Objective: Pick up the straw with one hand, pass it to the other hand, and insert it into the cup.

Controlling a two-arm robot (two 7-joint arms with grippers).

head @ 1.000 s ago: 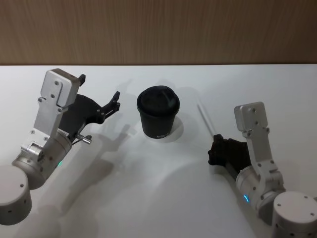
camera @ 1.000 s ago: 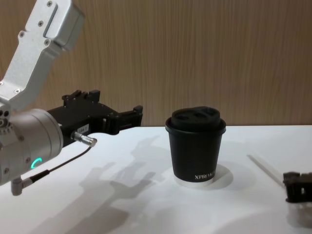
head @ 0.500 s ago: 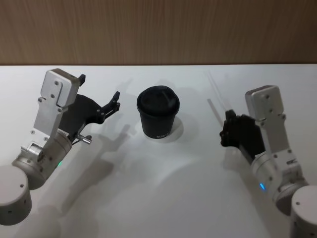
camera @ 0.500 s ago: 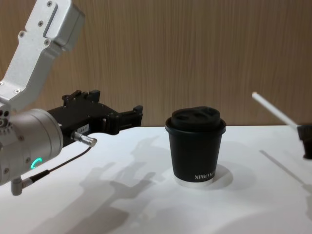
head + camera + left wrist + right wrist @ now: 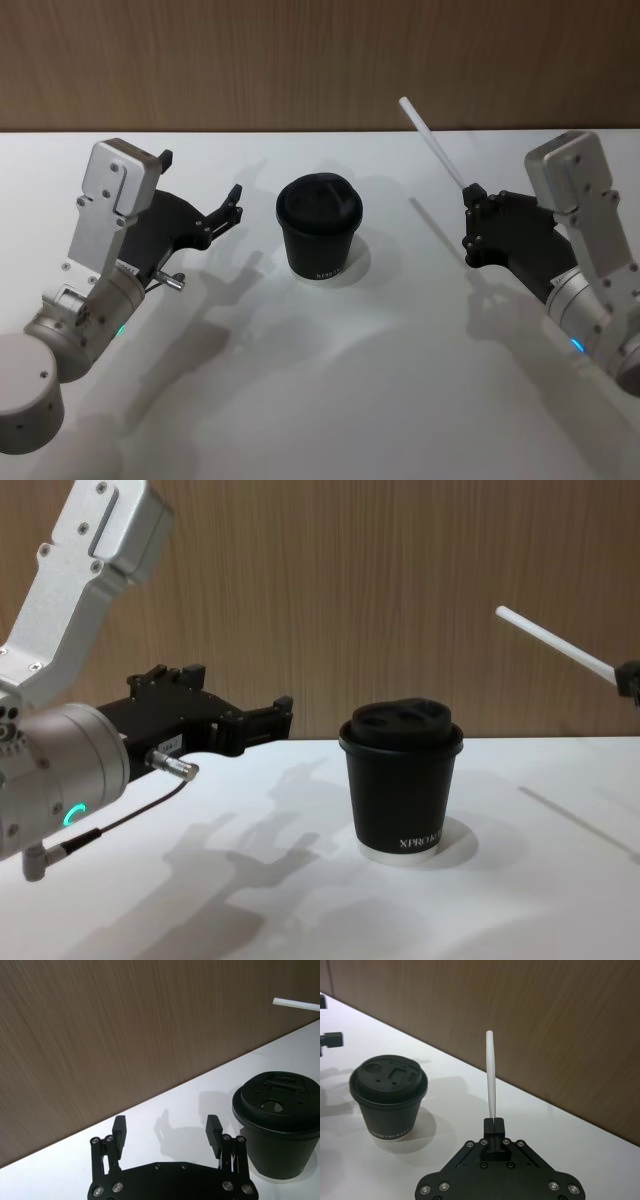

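The white straw (image 5: 432, 145) is off the table, held by its lower end in my right gripper (image 5: 471, 193), which is shut on it to the right of the cup. It slants up and away toward the wooden wall (image 5: 555, 645), and the right wrist view has the straw (image 5: 491, 1077) rising from the closed fingertips (image 5: 493, 1122). The black lidded cup (image 5: 318, 225) stands upright mid-table (image 5: 403, 780). My left gripper (image 5: 200, 178) hovers open to the left of the cup, empty (image 5: 166, 1127), with the cup (image 5: 280, 1125) beside one finger.
The white table (image 5: 330, 380) carries just the cup. A wood-panelled wall (image 5: 300, 60) runs along its far edge. Bare table surface lies in front of the cup and between the two arms.
My right gripper has risen from the table and moved right and back, carrying the straw up with it. The left arm and the cup have stayed still.
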